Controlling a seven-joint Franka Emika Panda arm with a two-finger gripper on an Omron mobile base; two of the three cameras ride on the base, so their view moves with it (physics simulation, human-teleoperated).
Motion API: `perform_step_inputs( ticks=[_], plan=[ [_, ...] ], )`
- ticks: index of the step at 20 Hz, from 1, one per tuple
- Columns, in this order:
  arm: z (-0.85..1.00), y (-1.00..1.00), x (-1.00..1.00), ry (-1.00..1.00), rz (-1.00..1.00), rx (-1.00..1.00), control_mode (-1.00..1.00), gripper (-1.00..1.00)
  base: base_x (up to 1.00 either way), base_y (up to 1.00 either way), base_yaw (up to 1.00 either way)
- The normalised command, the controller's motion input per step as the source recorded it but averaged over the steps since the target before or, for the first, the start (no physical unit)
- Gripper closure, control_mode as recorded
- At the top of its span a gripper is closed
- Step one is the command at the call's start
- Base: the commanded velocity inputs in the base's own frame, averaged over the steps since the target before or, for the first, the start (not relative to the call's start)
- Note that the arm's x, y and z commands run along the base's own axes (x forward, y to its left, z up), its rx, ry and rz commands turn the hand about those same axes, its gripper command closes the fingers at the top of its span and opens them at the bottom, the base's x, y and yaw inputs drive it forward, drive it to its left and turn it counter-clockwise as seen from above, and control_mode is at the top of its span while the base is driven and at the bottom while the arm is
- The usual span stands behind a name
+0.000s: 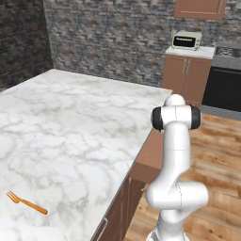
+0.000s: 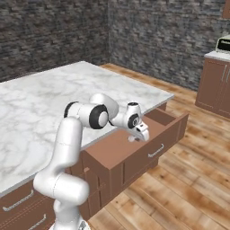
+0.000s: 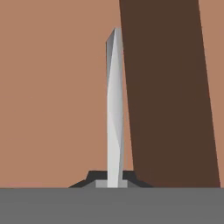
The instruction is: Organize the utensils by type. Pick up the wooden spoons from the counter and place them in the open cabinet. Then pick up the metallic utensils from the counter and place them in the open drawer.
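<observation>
Fork: you've got the slim orange-brown fork [image 1: 27,203] lying flat at the near left of the bench [image 1: 70,122], tines pointing left, handle running right and toward you, well apart from the arm.

Bench: the white marble top with grey veins stretches from near left to far; around the fork you see bare marble.

Gripper: look at the right base view, your gripper [image 2: 133,139] hangs over the open drawer [image 2: 134,152], pointing down at its flat floor, the arm bent over the bench edge to reach it.

Grip: in the hand view your fingers are pressed together, pinching the small silvery-white spoon [image 3: 114,109], which sticks straight out from the tips as a thin pale sliver seen edge-on.

Spoon: it's out over the drawer's reddish-brown floor; whether its far end touches the wood, you can't tell from here.

Drawer: pulled out to the right of the bench, wide and shallow, silver handle on its front; a darker brown band, probably a side wall, runs beside the spoon in the hand view.

Floor: wooden planks to the right of the drawer.

Far side: against the grey stone wall you've got a brown base cupboard [image 1: 187,77] with a white toaster oven [image 1: 186,40] on top, and a reddish-brown wall cabinet [image 1: 200,8] above it.
</observation>
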Motion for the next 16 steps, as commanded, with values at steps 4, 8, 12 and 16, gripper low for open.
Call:
perform_step_inputs(
  ticks=[4, 8, 12, 16],
  plan=[
    [-0.39, -0.32, 0.31, 0.0, -0.04, 0.02, -1.0, 1.0, 0.0, 0.0, 0.0],
    [-0.39, -0.29, 0.27, 0.0, -0.04, 0.0, -1.0, 1.0, 0.0, 0.0, 0.0],
    [-0.48, -0.5, 0.06, -0.06, -0.06, 0.0, -1.0, 1.0, 0.0, 0.0, 0.0],
    [-0.71, -0.99, -0.06, -0.17, -0.12, 0.02, -1.0, 1.0, 0.0, 0.0, 0.0]
  ],
)
